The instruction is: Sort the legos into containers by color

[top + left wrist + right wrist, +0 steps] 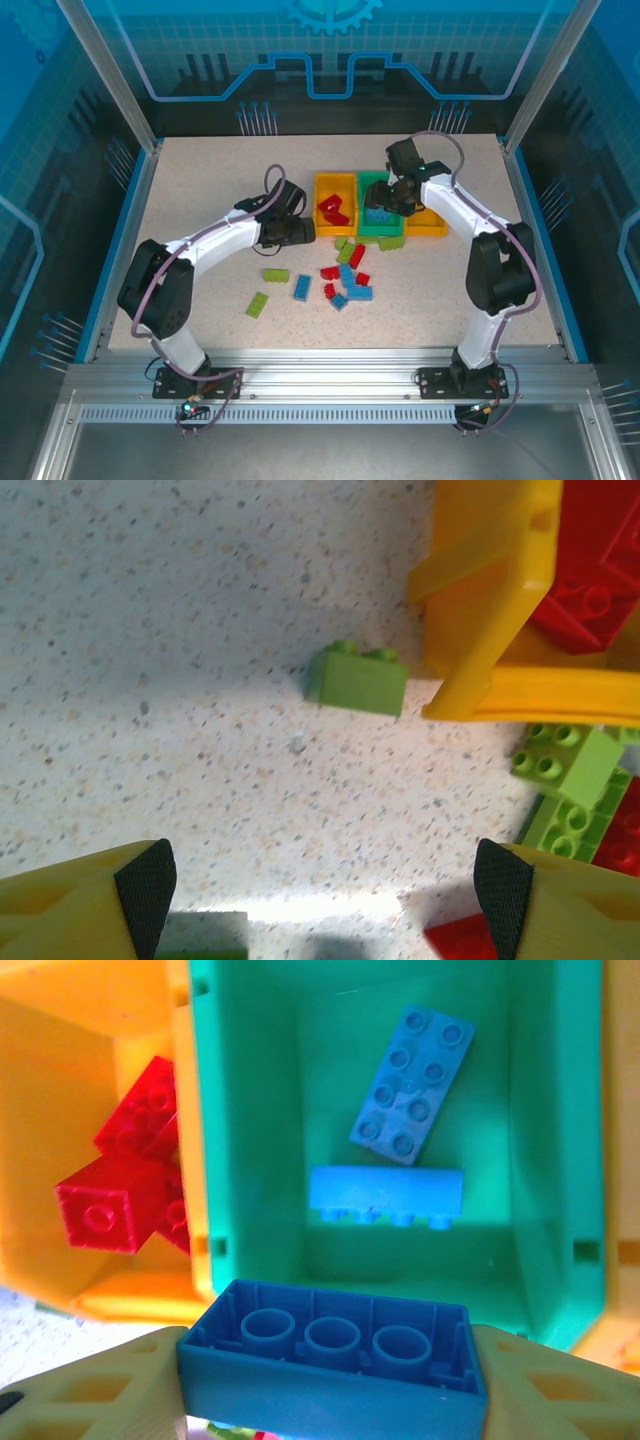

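My right gripper [330, 1375] is shut on a blue lego [330, 1360], held studs down over the near rim of the green container [250, 1160]. Two blue legos [412, 1085] lie inside that container. The left orange-yellow container [60, 1080] holds red legos [120, 1180]. From above, the right gripper [398, 192] hangs over the green container [364, 206]. My left gripper [300, 228] stands open and empty over the table beside the left container [318, 205]. A lime lego [357, 680] lies ahead of the left gripper [325, 890], by that container's corner [490, 610].
Loose red, blue and lime legos [345, 275] lie scattered in front of the containers, with lime ones [275, 274] further left. A second orange-yellow container [430, 225] sits right of the green one. Lime legos [570, 780] and a red one [465, 942] lie near the left gripper's right finger.
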Action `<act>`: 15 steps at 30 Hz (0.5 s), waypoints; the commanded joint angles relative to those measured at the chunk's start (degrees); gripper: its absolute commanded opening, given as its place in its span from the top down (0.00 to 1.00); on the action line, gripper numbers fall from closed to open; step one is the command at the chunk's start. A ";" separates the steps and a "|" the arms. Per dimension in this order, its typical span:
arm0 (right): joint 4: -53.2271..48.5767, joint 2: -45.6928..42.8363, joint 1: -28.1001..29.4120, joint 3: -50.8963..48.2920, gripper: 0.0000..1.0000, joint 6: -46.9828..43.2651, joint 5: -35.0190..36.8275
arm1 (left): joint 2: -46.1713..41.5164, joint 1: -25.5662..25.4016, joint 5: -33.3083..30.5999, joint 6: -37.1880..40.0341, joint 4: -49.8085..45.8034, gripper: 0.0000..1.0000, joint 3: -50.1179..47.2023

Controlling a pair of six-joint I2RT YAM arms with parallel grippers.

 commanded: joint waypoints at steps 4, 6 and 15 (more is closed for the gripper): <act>-1.86 6.64 -1.64 6.17 0.37 -0.78 0.45 | -4.57 0.42 -1.47 -2.69 -3.11 0.18 -5.51; -2.58 8.32 -1.58 7.95 0.37 -1.23 0.22 | -5.82 0.40 -1.73 -2.89 -3.66 0.17 -7.34; -3.52 10.49 -1.63 9.25 0.30 -1.56 -0.88 | -12.08 -0.28 -1.23 -2.42 -5.20 0.13 -14.51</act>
